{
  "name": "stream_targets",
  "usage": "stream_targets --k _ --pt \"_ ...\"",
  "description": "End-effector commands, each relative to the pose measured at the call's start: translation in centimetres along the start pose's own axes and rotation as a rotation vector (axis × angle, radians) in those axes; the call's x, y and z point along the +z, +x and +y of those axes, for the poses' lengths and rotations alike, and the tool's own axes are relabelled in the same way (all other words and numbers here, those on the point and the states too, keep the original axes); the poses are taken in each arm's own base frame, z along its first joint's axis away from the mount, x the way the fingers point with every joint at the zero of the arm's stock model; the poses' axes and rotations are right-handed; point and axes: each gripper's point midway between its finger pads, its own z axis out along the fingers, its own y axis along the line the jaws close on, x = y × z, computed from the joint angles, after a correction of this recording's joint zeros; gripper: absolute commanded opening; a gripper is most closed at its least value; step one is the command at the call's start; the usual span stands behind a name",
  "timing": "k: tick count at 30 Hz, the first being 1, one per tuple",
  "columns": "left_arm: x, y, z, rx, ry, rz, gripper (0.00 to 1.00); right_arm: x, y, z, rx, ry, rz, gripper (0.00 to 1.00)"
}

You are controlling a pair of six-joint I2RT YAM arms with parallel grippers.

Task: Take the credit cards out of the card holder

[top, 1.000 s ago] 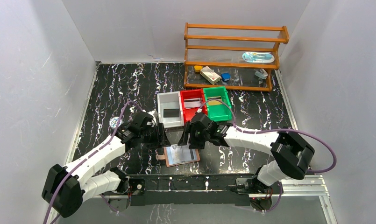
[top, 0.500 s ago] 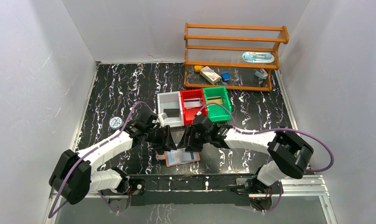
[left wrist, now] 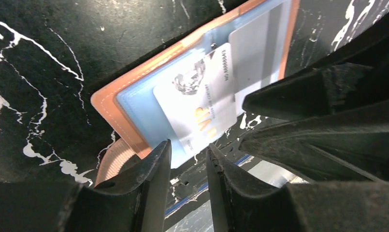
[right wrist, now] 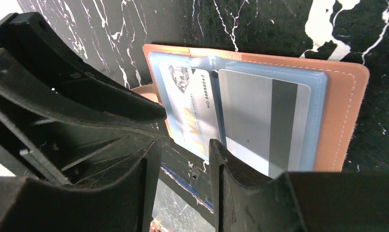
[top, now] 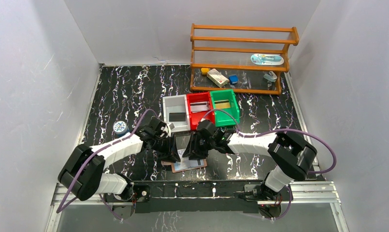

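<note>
The card holder (top: 196, 165) lies open near the table's front edge, tan-brown with light blue lining (left wrist: 139, 104). Two credit cards sit in its pockets. One is pale with gold lettering (left wrist: 202, 108) (right wrist: 192, 108) and sticks out past the near edge. The other shows a dark stripe (left wrist: 260, 53) (right wrist: 265, 121). My left gripper (top: 174, 153) (left wrist: 187, 154) is open, its narrow gap empty, tips just at the lettered card's protruding edge. My right gripper (top: 190, 151) (right wrist: 182, 147) is open too, tips at the holder's near edge between the cards, holding nothing. The two grippers stand close together.
White (top: 177, 113), red (top: 198, 107) and green (top: 224, 107) bins stand in a row behind the holder. A wooden rack (top: 240, 60) with small items is at the back right. A small round object (top: 119, 127) lies to the left.
Both arms have come down and inward over the open card holder, the left one swinging right. The two grippers now stand closer together, with their jaws narrower.
</note>
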Motion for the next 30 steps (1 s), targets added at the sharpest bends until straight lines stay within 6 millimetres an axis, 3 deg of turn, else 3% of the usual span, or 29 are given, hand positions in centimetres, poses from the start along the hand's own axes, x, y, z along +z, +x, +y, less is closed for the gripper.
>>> stream_targets --k 1,11,20,23,24,30 --pt "0.5 1.1 1.1 -0.01 -0.037 0.045 0.31 0.0 -0.6 0.8 -0.011 -0.02 -0.028 0.48" --pt "1.0 1.6 2.7 -0.025 -0.099 0.048 0.28 0.6 -0.5 -1.1 0.013 0.042 -0.031 0.47" --pt "1.0 1.6 2.9 -0.023 -0.107 0.042 0.27 1.2 -0.3 -2.3 0.027 0.077 -0.019 0.44" --pt "1.0 1.5 2.8 -0.021 -0.105 0.04 0.27 1.3 -0.3 -2.1 0.025 0.066 -0.012 0.41" --pt "1.0 1.5 2.7 -0.018 -0.104 0.04 0.27 1.4 -0.2 -1.3 0.014 0.022 0.0 0.36" --pt "0.8 1.5 2.6 -0.022 -0.1 0.032 0.27 1.4 -0.3 -0.9 0.021 -0.006 0.001 0.19"
